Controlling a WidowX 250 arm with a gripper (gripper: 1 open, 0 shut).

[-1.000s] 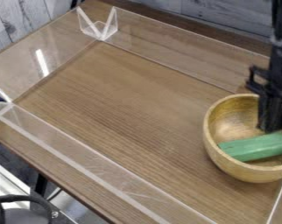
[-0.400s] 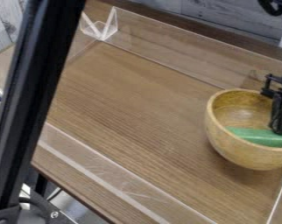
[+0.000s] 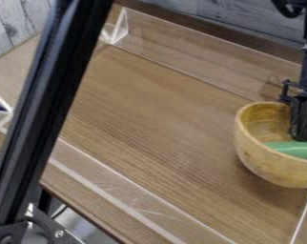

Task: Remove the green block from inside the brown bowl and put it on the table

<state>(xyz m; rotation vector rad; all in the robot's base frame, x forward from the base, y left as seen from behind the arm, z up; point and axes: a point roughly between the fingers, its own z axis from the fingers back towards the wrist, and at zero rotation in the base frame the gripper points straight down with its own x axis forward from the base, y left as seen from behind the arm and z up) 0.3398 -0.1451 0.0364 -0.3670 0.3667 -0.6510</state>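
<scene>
The brown bowl (image 3: 253,133) stands on the table (image 3: 156,110) at the right edge of the camera view. Inside it lies the green block (image 3: 294,150), with only its left part showing and the rest cut off by the picture's edge. My black gripper (image 3: 301,136) reaches down into the bowl from above. Its fingers are together, and their tips are at the block's top. Whether they touch it I cannot tell.
A thick dark bar (image 3: 48,95) slants across the left foreground and hides part of the table. Low clear acrylic walls (image 3: 182,43) border the tabletop, with a clear corner piece (image 3: 114,29) at the back left.
The gripper is still down in the bowl, at the block. The dark bar has come into the left of the view. The bowl and block sit slightly further right in the picture.
</scene>
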